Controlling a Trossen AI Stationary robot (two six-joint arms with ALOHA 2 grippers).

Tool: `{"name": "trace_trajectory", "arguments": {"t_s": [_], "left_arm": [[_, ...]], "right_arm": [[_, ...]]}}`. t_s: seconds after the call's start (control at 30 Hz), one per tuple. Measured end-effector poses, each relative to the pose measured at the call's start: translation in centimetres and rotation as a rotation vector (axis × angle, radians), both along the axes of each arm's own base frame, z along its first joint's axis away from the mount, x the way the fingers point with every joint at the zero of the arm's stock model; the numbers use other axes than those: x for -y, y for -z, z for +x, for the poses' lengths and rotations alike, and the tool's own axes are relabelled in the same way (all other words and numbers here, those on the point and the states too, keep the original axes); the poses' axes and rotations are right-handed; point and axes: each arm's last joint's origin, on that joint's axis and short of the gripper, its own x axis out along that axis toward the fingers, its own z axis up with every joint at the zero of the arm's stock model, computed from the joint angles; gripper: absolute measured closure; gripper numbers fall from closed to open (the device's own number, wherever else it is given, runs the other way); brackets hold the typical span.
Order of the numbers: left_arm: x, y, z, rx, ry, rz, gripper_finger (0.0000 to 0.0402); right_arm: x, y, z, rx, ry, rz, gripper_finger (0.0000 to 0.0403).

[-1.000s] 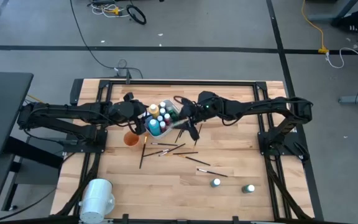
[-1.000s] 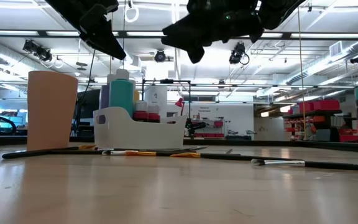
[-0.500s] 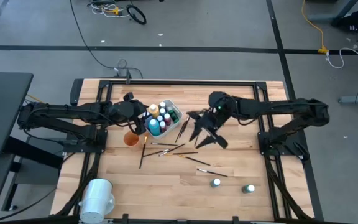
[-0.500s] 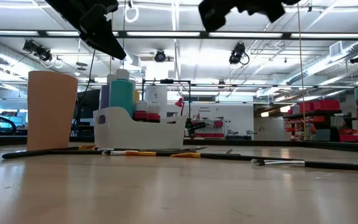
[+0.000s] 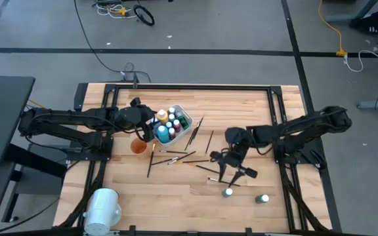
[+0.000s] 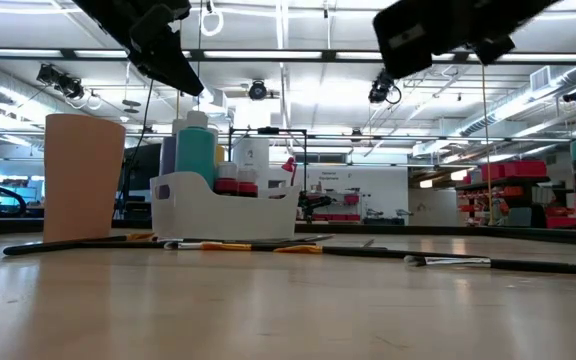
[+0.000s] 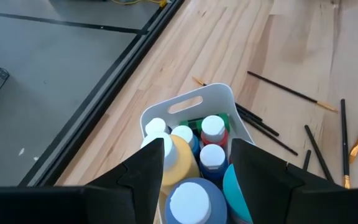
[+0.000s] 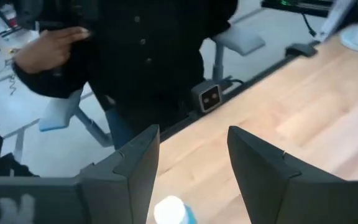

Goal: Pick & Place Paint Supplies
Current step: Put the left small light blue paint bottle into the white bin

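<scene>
Right gripper (image 5: 231,173): we see its fingers spread wide with nothing between them, hovering above the table (image 5: 254,118) just up from a teal bottle (image 5: 228,192). In the right wrist view the white cap of that bottle (image 8: 169,210) shows low in the gap between the fingers, not touched. A person in dark clothing (image 8: 135,50) stands beyond the table edge in that view.

Left gripper (image 5: 151,128): we see it open too, empty, poised over the white tub (image 5: 184,115) at about 10 o'clock from table centre. The left wrist view shows both fingers (image 7: 135,180) straddling the capped bottles (image 7: 210,134) packed upright in the tub; whether the fingers touch any cap we cannot tell.

Task items: most bottles sit in the tub. Two stand loose toward 5 o'clock, the teal one and a green bottle (image 5: 262,198) near the front right corner. Brushes (image 5: 176,157) lie scattered flat just below the tub, toward 6 o'clock from it; one brush (image 5: 223,181) lies close to the right gripper. An orange cup (image 5: 137,145) stands at 7 o'clock from the tub, just beside it.

Room: bare wood across the 12 to 3 o'clock quarter and along the front edge at 6 o'clock. A large white cylinder (image 5: 102,206) lies at the front left corner, 7 o'clock.
</scene>
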Motion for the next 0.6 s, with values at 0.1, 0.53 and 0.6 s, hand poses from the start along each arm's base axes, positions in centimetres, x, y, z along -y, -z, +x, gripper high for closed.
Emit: {"name": "trace_trajectory", "arguments": {"t_s": [0.1, 0.53, 0.6], "left_arm": [[0.0, 0.0, 0.0, 0.009, -0.009, -0.012, 0.0205], [0.0, -0.3, 0.2, 0.065, -0.030, -0.039, 0.0205], [0.0, -0.5, 0.3, 0.085, -0.029, -0.038, 0.0205]], "right_arm": [[-0.8, 1.8, -1.0, 0.054, -0.035, 0.007, 0.0209], [-3.2, 5.3, -3.9, 0.207, -0.034, -0.072, 0.0209], [-3.6, 5.5, -3.9, 0.222, -0.046, -0.077, 0.0209]]}}
